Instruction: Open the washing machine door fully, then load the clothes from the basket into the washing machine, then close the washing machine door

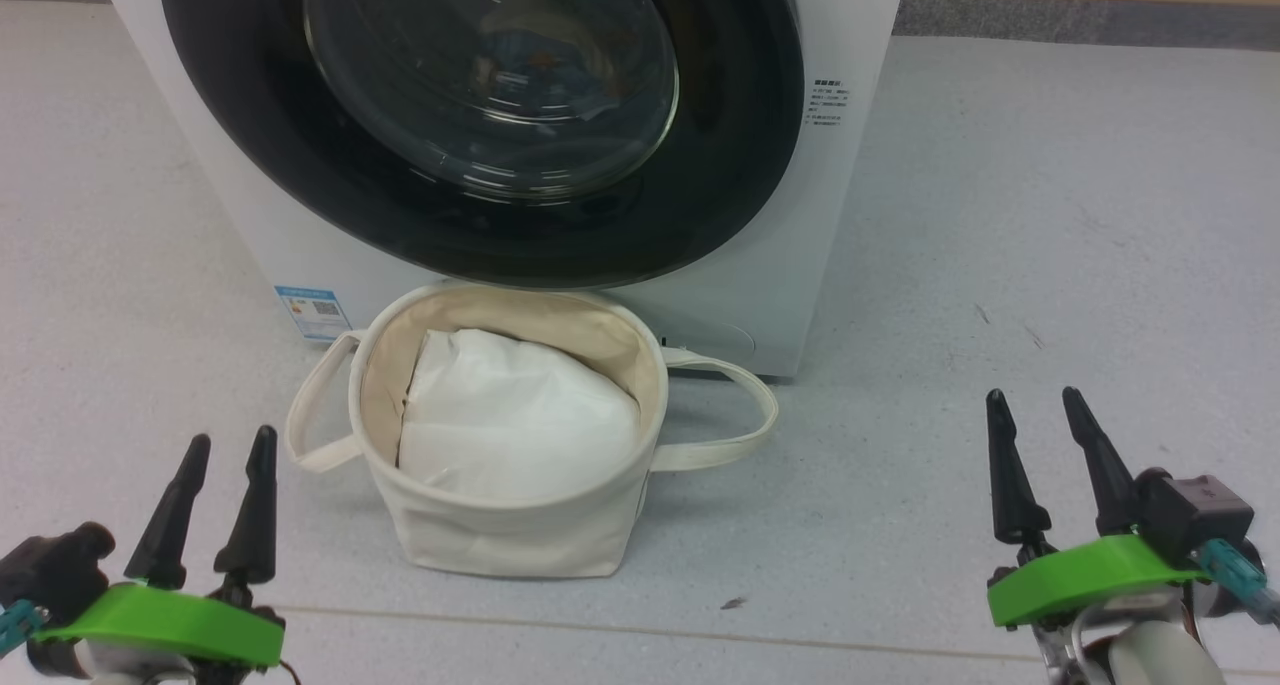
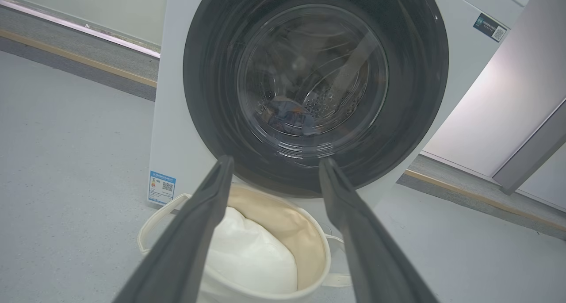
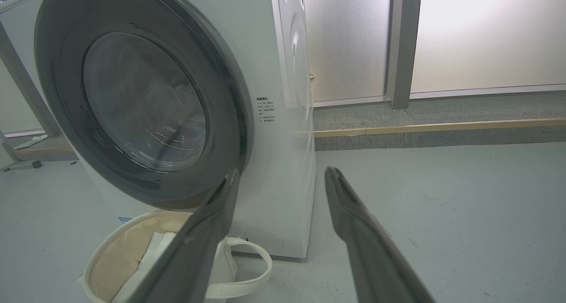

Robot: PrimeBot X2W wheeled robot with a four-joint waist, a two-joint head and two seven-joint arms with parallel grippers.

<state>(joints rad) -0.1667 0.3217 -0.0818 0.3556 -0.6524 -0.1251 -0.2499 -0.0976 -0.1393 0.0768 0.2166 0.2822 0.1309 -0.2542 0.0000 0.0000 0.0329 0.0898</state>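
Left gripper (image 1: 232,437) and right gripper (image 1: 1034,395) both wide, empty — washing machine door (image 1: 480,95) looks shut, latch unclear — could swing onto the basket (image 1: 500,535) just below.

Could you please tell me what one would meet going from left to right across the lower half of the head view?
left gripper → cream canvas basket → right gripper

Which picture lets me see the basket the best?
The head view. It looks down on the whole basket, both loop handles and the white padding inside. In the left wrist view the left gripper crosses it and its bottom is cut off; in the right wrist view the right gripper hides part of it.
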